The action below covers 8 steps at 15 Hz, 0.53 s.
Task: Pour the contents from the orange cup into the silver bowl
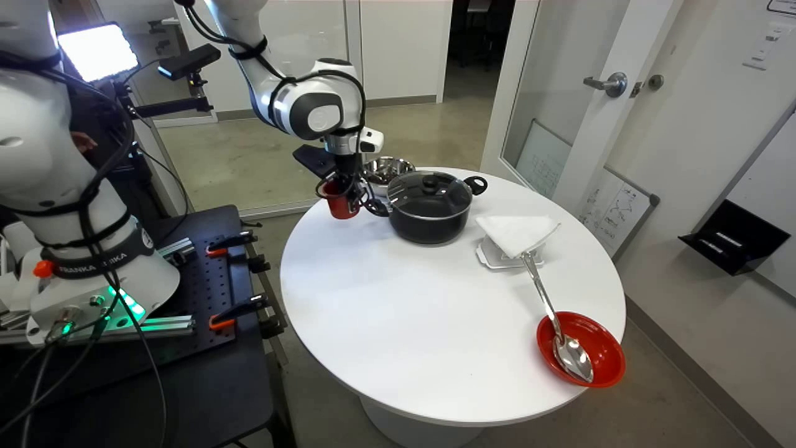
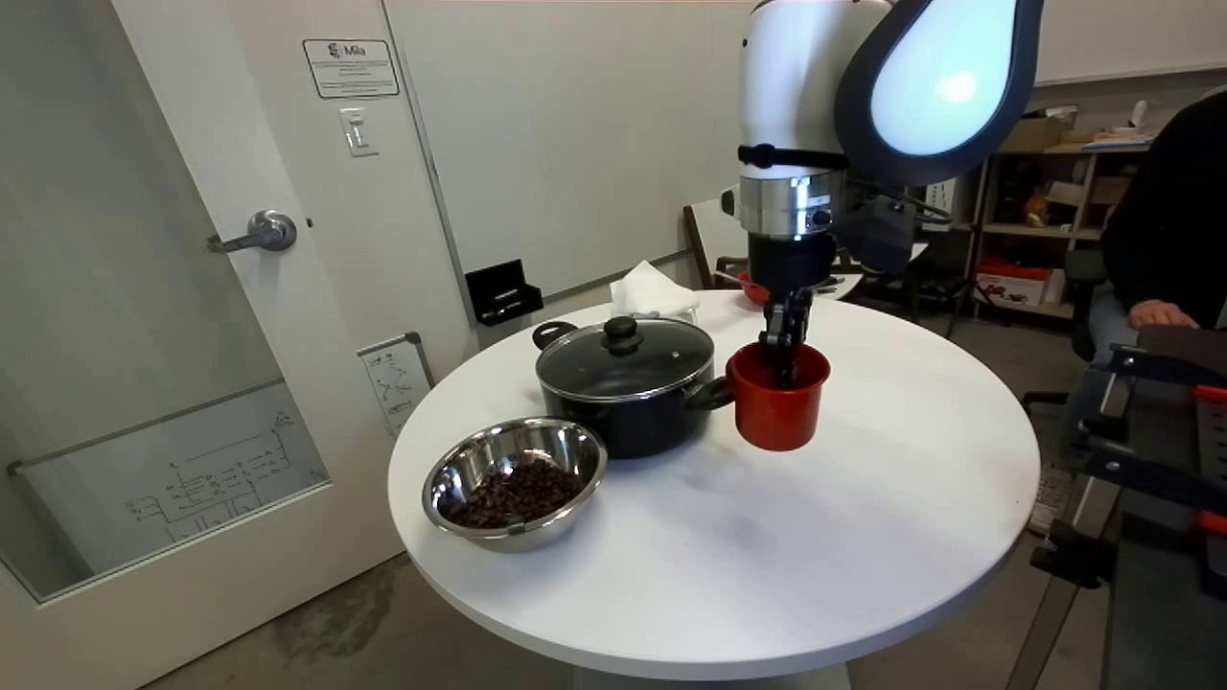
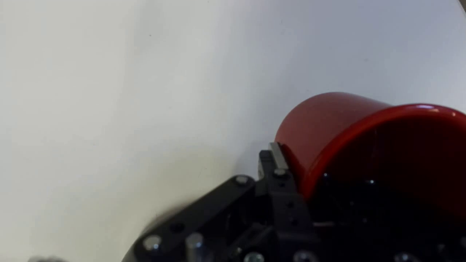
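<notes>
A robot hand (image 2: 785, 360), all but closed, grips the wall of the orange cup (image 2: 778, 420) upright beside the lidded pot (image 2: 628, 426) as dark pieces (image 2: 522, 492) in the silver bowl (image 2: 522, 441) suggest a finished pour, calling for a level descent to the counter (image 2: 748, 585) before release.

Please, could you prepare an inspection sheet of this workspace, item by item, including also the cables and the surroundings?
Surface: round white table; liquid spill: nothing seen.
Job's things: round red-orange cup, mouth up, inside too dark to read; round shiny silver metal bowl, dark brown pieces inside.
Clutter: round black two-handled pot with glass lid; white cloth on a pale container; shallow round red bowl holding a silver metal spoon.
Gripper: black gripper, closed on the cup's wall.
Cables: black cables strapped along the white robot arm; snag: nothing seen.
Surroundings: white-framed glass door, large whiteboard, person in dark clothing beyond the table.
</notes>
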Tool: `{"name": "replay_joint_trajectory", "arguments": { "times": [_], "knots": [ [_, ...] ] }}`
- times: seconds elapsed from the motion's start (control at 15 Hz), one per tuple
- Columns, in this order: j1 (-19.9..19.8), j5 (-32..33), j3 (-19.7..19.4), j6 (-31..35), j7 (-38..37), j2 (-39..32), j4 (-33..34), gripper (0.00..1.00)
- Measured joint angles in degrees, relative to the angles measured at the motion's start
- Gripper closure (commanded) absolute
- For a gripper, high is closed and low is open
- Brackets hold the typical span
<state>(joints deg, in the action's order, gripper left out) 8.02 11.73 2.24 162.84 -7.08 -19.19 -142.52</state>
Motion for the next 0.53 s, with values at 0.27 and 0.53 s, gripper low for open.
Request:
{"name": "replay_joint_trajectory", "arguments": {
  "times": [0.27,0.53],
  "knots": [
    [1.0,-2.1,-0.1,-1.3,-3.5,0.1,0.0,0.98],
    [1.1,-5.5,0.3,-3.7,-4.3,0.3,0.0,0.98]
  ]
}}
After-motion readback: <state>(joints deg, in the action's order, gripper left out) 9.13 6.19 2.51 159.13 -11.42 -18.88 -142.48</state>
